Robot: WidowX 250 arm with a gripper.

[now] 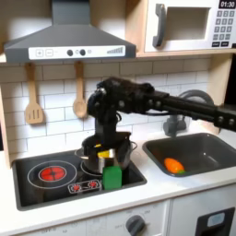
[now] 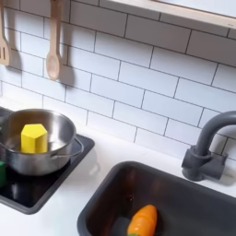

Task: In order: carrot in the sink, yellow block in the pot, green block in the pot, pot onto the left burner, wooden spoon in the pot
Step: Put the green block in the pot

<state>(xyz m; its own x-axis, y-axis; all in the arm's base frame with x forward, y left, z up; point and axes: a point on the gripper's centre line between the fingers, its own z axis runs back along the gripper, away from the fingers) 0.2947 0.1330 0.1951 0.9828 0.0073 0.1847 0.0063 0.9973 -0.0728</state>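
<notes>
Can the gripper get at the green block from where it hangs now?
Probably yes. In the first exterior view the green block sits on the stovetop in front of the pot, nothing over it. The gripper hangs above the pot just behind; it is open.

The arm (image 1: 171, 101) in the first exterior view is black all over, matt, built of boxy links joined by rounded, bulkier joint housings. The link on the first exterior view's right is a long, straight bar with a faint pale glint along its top edge (small markings, if any, are too blurred to read). The end effector (image 1: 103, 138) is black too, with narrow fingers.
</notes>
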